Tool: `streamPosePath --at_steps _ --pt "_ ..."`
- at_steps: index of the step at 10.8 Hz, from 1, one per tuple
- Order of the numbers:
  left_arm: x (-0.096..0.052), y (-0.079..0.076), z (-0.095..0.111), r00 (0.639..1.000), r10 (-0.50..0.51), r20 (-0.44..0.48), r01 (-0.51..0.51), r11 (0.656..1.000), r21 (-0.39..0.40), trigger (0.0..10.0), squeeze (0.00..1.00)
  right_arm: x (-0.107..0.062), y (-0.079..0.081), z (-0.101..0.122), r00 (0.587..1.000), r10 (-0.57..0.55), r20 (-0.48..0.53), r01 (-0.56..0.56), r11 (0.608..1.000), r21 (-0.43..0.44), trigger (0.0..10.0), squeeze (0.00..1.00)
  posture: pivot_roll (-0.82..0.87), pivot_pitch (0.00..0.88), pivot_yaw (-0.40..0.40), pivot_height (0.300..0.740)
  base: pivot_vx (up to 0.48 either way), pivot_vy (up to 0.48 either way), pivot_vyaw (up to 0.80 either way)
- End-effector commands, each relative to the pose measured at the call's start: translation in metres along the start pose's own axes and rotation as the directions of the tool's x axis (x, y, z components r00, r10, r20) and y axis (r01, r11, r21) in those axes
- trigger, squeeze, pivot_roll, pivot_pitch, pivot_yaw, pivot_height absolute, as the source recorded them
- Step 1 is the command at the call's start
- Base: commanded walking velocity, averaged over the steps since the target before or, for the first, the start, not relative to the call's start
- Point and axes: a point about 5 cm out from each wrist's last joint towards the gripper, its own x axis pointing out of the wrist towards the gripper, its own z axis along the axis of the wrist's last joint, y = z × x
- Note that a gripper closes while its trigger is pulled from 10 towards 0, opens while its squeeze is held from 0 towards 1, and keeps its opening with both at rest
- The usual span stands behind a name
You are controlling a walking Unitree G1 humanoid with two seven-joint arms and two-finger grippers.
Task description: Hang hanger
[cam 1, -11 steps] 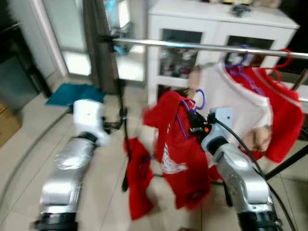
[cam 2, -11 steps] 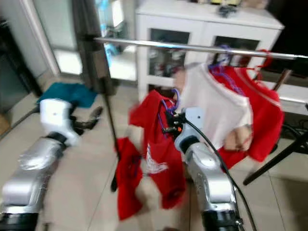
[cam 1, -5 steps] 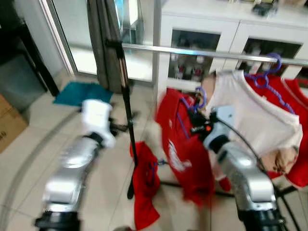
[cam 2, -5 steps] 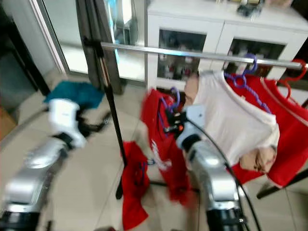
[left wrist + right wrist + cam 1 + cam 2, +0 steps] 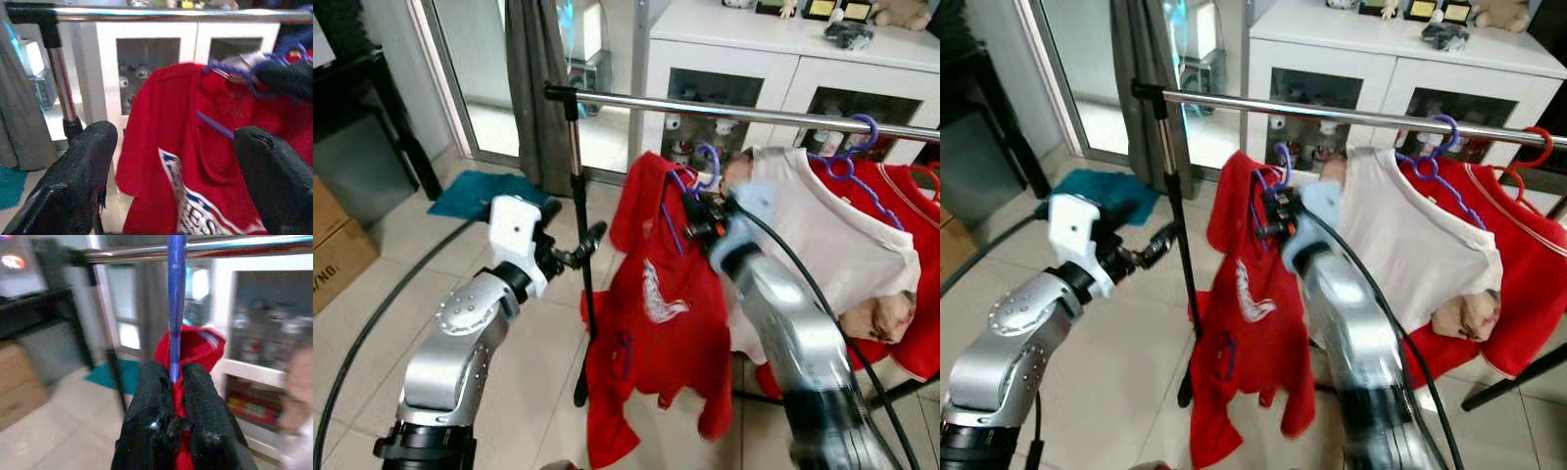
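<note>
right gripper [image 5: 172, 396] jaws clamped on purple hanger [image 5: 705, 166] carrying red shirt [image 5: 656, 323], hook just below rail [image 5: 705, 104]. left gripper [image 5: 176, 166] jaws apart, near rack post [image 5: 578, 225].

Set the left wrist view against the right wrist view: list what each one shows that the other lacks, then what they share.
Left wrist view alone: the left gripper, its two black fingers spread wide and holding nothing, and the white print on the red shirt.

Right wrist view alone: the right gripper shut on the stem of the blue hanger, and a cardboard box.

Both: the silver rail, its dark upright pole, the red shirt, the teal cloth on the floor, and the white cabinet behind.
</note>
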Motion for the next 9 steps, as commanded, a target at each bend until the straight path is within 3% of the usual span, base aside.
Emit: streamPosePath --at_steps 1,5,9 --pt "0.001 -0.002 0.002 0.999 -0.040 -0.021 0.041 0.998 0.048 10.0 0.00 0.006 -0.014 0.007 0.996 -0.085 0.002 0.085 0.996 -0.017 10.0 0.00 -0.01 0.000 0.009 0.740 0.000 0.000 0.00" --pt "-0.010 0.005 0.016 0.996 -0.090 -0.011 0.091 0.992 0.088 10.0 0.00 0.057 -0.036 0.054 0.985 -0.166 0.051 0.168 0.984 -0.050 10.0 0.00 0.03 0.009 0.027 0.740 0.000 0.000 0.00" --pt "-0.010 0.016 0.059 0.989 -0.121 0.086 0.106 0.982 0.154 10.0 0.00 0.076 -0.038 0.073 0.978 -0.206 -0.019 0.204 0.974 -0.099 10.0 0.00 0.08 0.134 0.028 0.740 0.000 0.000 0.00"
